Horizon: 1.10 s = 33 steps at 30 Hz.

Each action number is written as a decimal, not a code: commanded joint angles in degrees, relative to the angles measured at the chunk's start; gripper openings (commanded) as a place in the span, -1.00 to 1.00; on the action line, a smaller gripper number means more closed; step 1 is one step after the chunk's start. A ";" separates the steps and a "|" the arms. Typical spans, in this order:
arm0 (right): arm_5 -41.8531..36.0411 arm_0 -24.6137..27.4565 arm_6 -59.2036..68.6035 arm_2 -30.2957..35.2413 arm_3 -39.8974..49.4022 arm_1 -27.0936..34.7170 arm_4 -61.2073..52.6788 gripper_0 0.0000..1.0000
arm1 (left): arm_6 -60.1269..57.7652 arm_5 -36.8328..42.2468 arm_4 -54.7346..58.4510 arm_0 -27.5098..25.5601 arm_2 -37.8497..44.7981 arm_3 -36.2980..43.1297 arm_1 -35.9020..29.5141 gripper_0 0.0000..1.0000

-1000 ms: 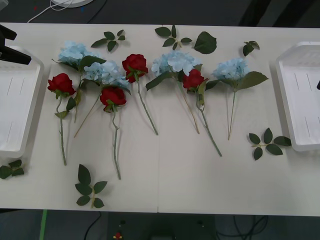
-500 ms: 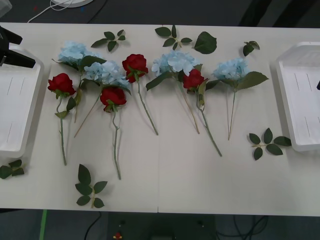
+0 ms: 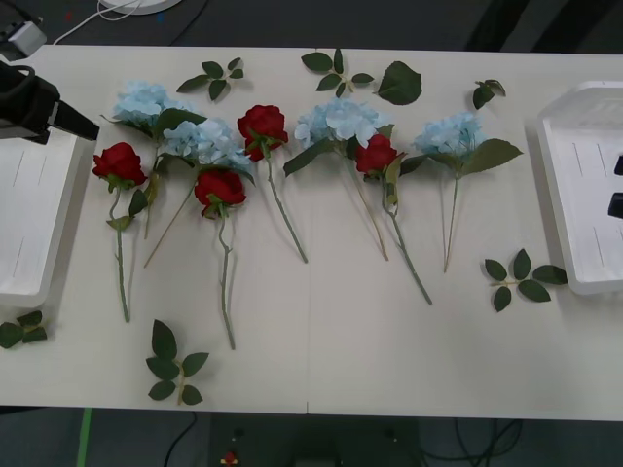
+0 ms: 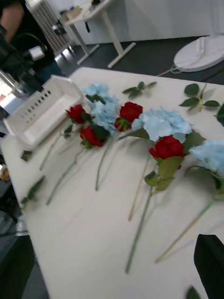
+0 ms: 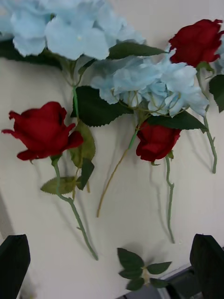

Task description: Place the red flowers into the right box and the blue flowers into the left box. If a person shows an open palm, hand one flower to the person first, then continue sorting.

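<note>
Left pincer (image 5: 112, 266) | wide open | above leftmost red rose (image 5: 43, 130), not touching

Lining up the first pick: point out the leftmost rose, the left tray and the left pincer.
leftmost rose (image 3: 119, 162), front view, on the red bloom.
left tray (image 3: 29, 288), front view, on the near rim.
left pincer (image 3: 88, 127), front view, at the black tip past the tray's far corner.
</note>
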<state>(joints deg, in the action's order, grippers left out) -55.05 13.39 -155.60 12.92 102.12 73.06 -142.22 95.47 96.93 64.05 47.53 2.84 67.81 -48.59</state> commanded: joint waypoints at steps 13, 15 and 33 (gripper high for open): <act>4.86 -14.44 59.80 -10.72 15.66 -0.72 48.27 1.00 | -19.36 -8.60 6.62 3.36 -17.78 -8.31 -0.72 1.00; 4.86 -18.66 65.69 -15.47 14.95 -0.90 52.05 1.00 | -19.62 -10.27 6.35 3.36 -18.83 -10.15 -0.72 1.00; -6.39 -52.85 87.31 -42.71 -8.51 -14.26 79.21 1.00 | -22.52 -28.81 8.55 -0.07 -29.99 -13.14 -0.63 1.00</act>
<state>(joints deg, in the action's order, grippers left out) -61.28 -34.27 -68.50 -26.12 96.42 60.43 -65.63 72.73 71.11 71.49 48.18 -24.64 54.37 -48.58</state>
